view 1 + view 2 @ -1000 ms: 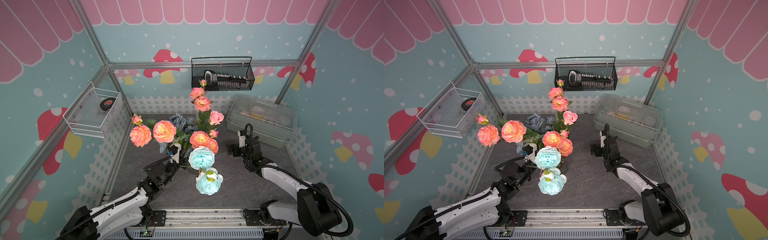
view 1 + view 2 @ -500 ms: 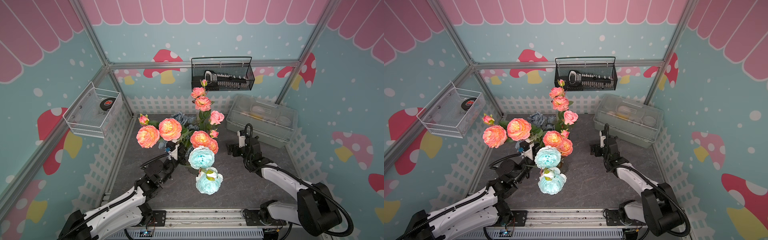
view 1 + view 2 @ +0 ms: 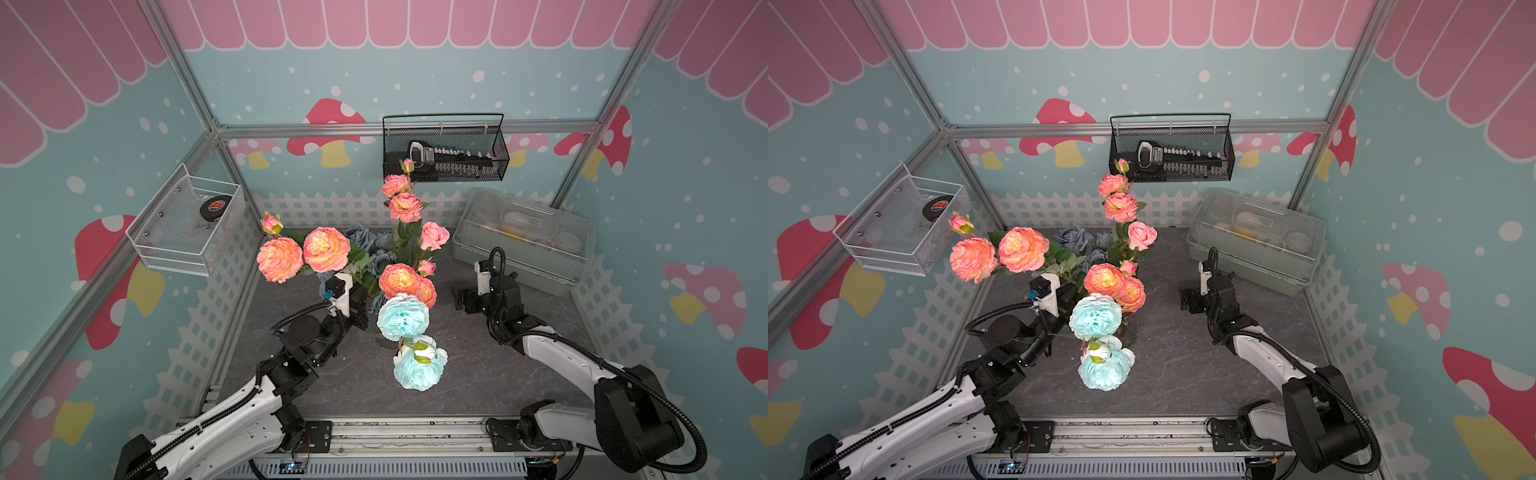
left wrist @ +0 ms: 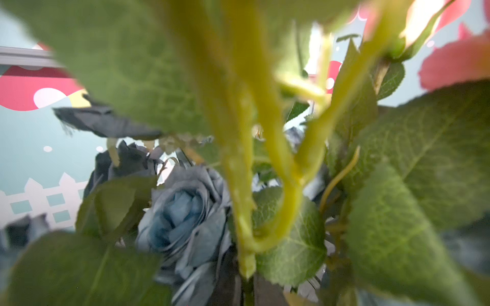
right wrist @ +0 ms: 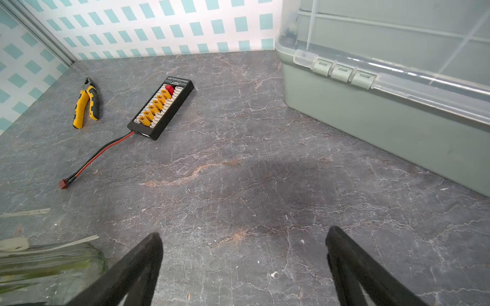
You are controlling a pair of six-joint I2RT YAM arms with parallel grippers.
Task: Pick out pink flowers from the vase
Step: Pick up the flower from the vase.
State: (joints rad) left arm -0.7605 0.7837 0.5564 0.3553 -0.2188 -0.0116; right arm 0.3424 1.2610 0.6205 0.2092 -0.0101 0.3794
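Pinching pink flowers stem: left gripper

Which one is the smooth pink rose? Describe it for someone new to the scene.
Start at the grey-green lidded box at the back of the table. The smooth pink rose is the bloom nearest it, beside the tall spray of two coral blooms. Its neighbours are ruffled coral with yellow-orange centres; it is plain pink with smooth, furled petals.

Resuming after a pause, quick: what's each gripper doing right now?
Left gripper: shut among the green stems; it grips a pink flower stem.
Right gripper: open, holding nothing.
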